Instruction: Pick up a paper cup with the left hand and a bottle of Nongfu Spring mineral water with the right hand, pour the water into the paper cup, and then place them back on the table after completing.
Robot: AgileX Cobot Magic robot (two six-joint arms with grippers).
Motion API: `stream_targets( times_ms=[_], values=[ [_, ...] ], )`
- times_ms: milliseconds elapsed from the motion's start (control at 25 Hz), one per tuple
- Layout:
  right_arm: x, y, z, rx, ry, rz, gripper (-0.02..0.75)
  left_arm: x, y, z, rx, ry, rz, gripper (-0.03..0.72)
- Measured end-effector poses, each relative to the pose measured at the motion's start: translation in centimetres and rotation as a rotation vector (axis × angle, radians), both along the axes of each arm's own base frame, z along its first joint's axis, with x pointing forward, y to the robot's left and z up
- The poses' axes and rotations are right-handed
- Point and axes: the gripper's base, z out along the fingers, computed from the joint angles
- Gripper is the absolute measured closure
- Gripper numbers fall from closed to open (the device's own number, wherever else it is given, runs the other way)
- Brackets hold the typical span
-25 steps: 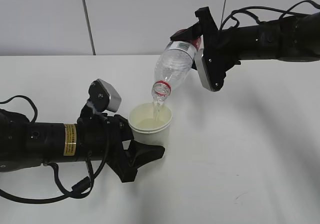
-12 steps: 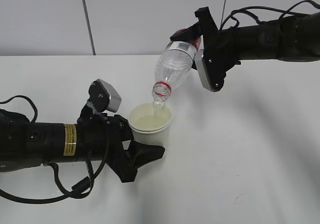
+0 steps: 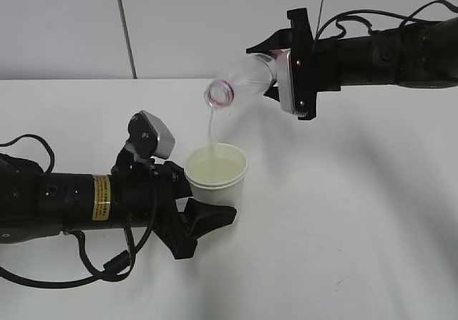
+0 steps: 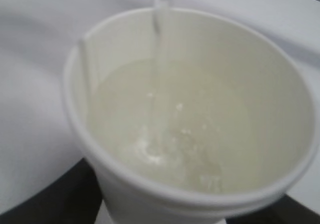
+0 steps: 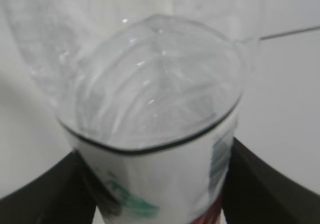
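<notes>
Just over the bench [image 3: 372, 212] is the paper cup [image 3: 215, 175], left jaws clasping it; above the cup, right jaws are gripping the bottle [image 3: 243, 82], tipping level, water [image 3: 212, 128] thinning. Next, probably: upright, set down.

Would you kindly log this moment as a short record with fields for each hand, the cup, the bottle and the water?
left hand: shut on the paper cup, which sits low over the table
right hand: shut on the bottle, tipped, mouth toward the cup
bottle: looks almost empty, blurred
water: thin stream falling into the cup, pool inside
cup: upright, partly filled
</notes>
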Motion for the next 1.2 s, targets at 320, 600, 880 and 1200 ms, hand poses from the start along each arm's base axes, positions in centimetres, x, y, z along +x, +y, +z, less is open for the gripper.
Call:
stream_targets(
  times_ms=[320,600,880,1200],
  values=[
    [-0.3,0.1,-0.4,0.332,0.433,-0.185,0.26,0.3,0.1,0.1,0.008,-0.055,0.015,0.256],
    [-0.5,0.1,-0.6,0.515,0.654,-0.29,0.26,1.2,0.6,-0.1,0.045,-0.082,0.114,0.256],
    [-1.2,0.4,-3.3,0.558,0.774,-0.29,0.261,1.7,0.8,0.1,0.061,-0.14,0.158,0.256],
    [-0.8,0.6,-4.2,0.695,0.837,-0.298,0.261,2.9,2.4,0.0,0.043,-0.137,0.254,0.256]
  ],
)
